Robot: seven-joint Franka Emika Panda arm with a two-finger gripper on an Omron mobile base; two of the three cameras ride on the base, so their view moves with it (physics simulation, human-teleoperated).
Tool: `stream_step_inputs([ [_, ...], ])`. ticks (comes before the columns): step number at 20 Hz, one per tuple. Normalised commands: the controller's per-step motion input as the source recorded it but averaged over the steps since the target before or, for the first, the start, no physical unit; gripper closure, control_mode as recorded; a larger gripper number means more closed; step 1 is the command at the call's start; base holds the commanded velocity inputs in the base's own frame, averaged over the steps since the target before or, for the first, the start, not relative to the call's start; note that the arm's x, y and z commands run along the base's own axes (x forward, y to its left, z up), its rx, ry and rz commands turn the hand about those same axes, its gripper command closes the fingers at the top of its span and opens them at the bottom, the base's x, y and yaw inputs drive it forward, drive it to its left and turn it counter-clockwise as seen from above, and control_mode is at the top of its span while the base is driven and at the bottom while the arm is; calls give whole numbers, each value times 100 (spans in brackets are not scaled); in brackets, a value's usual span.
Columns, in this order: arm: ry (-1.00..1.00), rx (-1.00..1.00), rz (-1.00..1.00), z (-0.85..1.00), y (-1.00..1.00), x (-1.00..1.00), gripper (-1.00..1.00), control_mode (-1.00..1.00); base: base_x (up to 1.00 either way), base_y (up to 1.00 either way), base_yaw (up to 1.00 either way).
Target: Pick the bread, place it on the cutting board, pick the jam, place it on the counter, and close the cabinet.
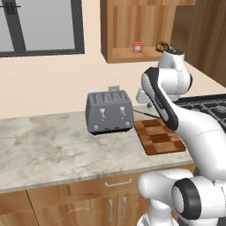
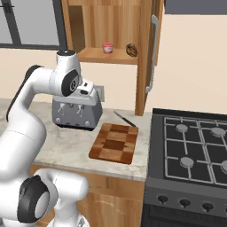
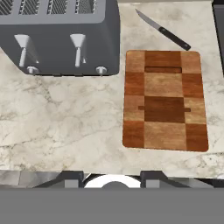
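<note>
Claw (image 2: pixel 90 94) hangs over tabletop (image 3: pixel 65 127), spread not discernible. Cutting board (image 3: pixel 164 99) bare beside toaster (image 3: pixel 61 35), awaiting bread (image 2: pixel 131 49). Further back: bread and jam (image 2: pixel 107 48) on open cabinet (image 2: pixel 144 53) shelf.

A cutting board (image 3: pixel 164 100) lies on the counter (image 3: pixel 61 122) beside a toaster (image 3: pixel 59 37), knife (image 3: pixel 162 29) near.

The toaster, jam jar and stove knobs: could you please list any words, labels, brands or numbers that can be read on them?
None can be read.
Toaster: plain grey front with levers and knobs, no lettering.
Jam: pale jar, red lid, no label that I can make out; too small to be sure.
Stove knobs: dark, no marks legible.
Cutting board and knife: no text.
</note>
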Motion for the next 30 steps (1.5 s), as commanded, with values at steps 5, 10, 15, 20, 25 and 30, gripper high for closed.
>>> stream_step_inputs([
  [5, -3, 0, 0, 0, 0, 0, -100, -100, 0, 0, 0],
  [10, -8, 0, 0, 0, 0, 0, -100, -100, 0, 0, 0],
  [15, -12, 0, 0, 0, 0, 0, -100, -100, 0, 0, 0],
  [20, -16, 0, 0, 0, 0, 0, -100, -100, 0, 0, 0],
  [25, -17, 0, 0, 6, 0, 0, -100, -100, 0, 0, 0],
  [30, -13, 0, 0, 15, -3, 0, -100, -100, 0, 0, 0],
])
